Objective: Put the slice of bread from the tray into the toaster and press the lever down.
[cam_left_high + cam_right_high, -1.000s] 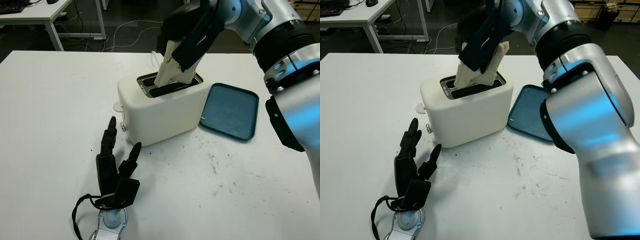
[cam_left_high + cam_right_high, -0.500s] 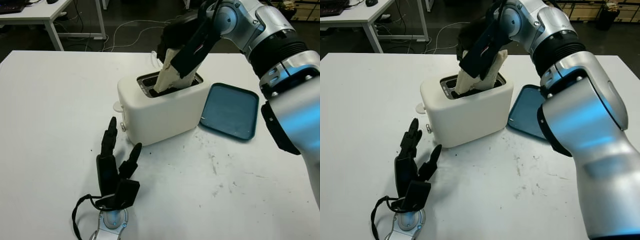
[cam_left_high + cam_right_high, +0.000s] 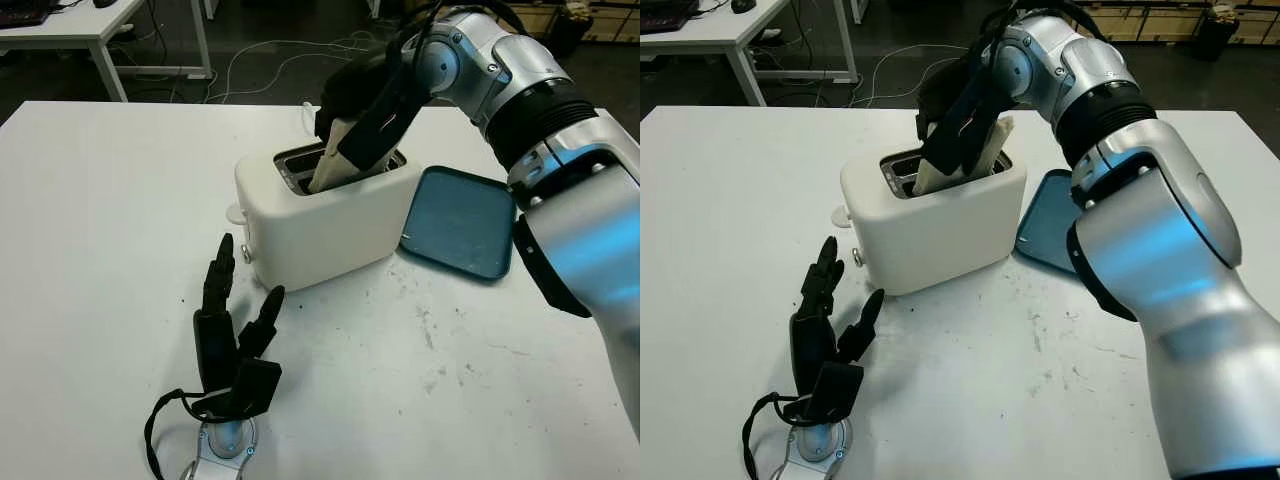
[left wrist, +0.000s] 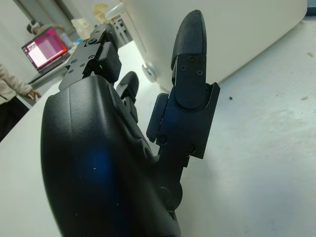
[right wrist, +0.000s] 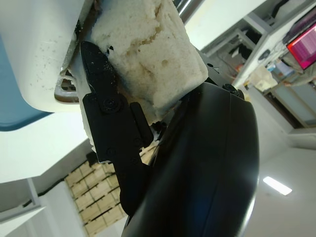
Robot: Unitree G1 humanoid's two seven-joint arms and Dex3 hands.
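Bread [image 3: 330,165] half in toaster [image 3: 320,215] slot, right hand [image 3: 365,105] gripping (tilted)

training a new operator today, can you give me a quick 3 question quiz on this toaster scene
1. True or false: the slice of bread has its lower end in a slot of the white toaster and leans at a tilt.
2. Which hand grips the slice? A) left hand B) right hand C) neither
3. Fill in: the blue tray lies on the table beside the toaster, on the robot's ____ side.

Key:
1. True. The right hand is shut on its upper part above the toaster.
2. B. The left hand is open, above the table in front of the toaster.
3. right
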